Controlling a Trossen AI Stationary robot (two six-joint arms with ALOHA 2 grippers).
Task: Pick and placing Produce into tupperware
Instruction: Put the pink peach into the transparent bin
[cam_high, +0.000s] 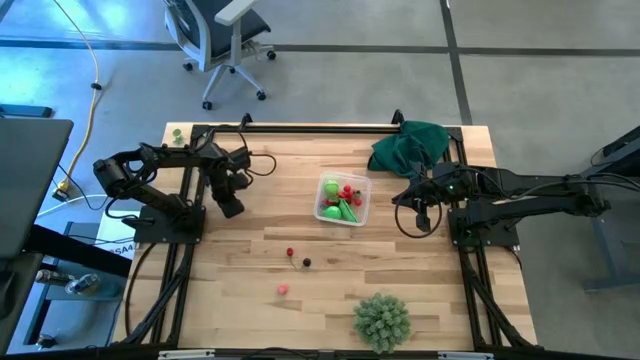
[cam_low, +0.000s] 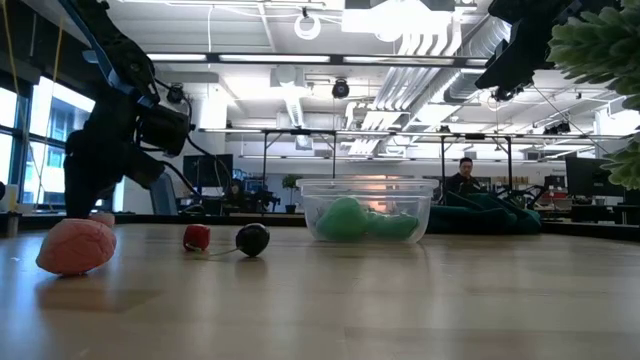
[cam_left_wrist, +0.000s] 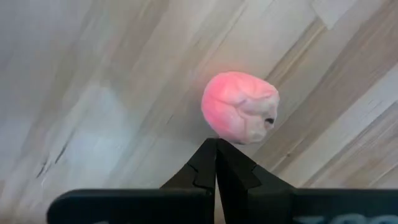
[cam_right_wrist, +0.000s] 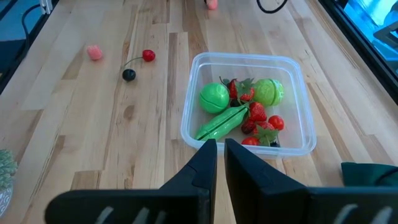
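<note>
The left gripper (cam_left_wrist: 216, 146) hovered with jaws together near a pink produce piece (cam_left_wrist: 240, 107) on the tabletop (cam_high: 430, 290). The right gripper (cam_right_wrist: 217, 149), jaws almost together and empty, hung beside the tupperware (cam_right_wrist: 292, 65).

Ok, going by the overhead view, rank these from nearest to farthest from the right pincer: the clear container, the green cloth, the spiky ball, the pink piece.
1. Green cloth, just beyond the right pincer at the table's far edge; the clear container, toward the middle, is too close to call against it.
2. Spiky ball, at the near edge.
3. Pink piece, farther toward the left arm's side.
</note>
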